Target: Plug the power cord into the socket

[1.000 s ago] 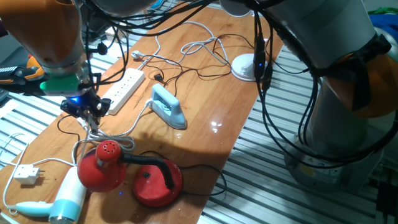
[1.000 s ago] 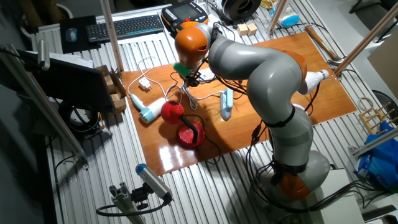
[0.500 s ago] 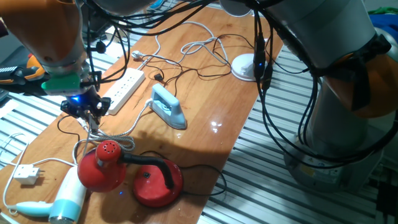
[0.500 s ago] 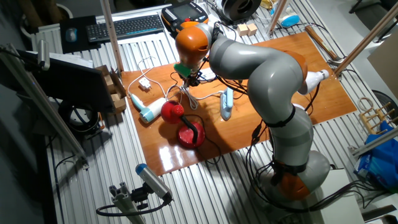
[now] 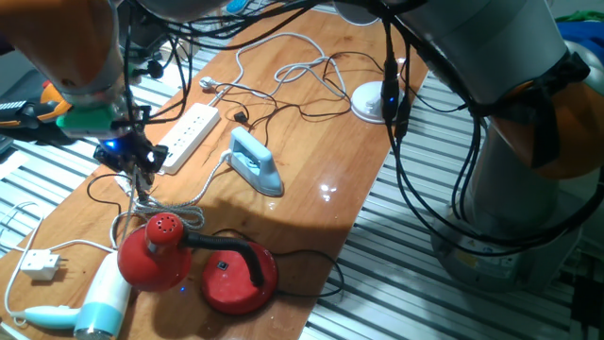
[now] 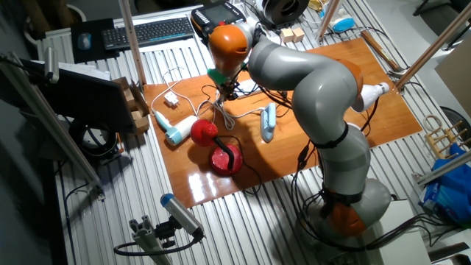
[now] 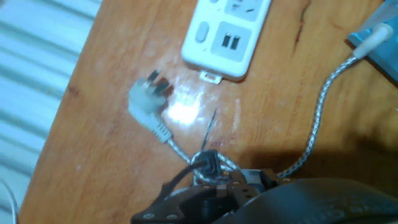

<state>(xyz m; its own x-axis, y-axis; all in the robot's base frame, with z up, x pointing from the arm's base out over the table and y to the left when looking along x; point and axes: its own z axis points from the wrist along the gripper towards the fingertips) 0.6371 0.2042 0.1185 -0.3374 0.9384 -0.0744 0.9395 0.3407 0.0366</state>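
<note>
Over the last second the gripper [image 5: 139, 168] rose a little above the table and drifted slightly toward the power strip [image 5: 186, 134], so that the blue-lit hand sat higher in one fixed view than it had before. The green ring above it and the orange wrist moved up with it, the wrist now partly cut off by the top edge. In the other fixed view the orange joint [image 6: 225, 38] likewise shifted up and a touch toward the far side of the table. The loose cables hanging from the arm swayed only faintly; whether the thin black cord [image 5: 104, 185] under the fingers lifted too could not be told.
</note>
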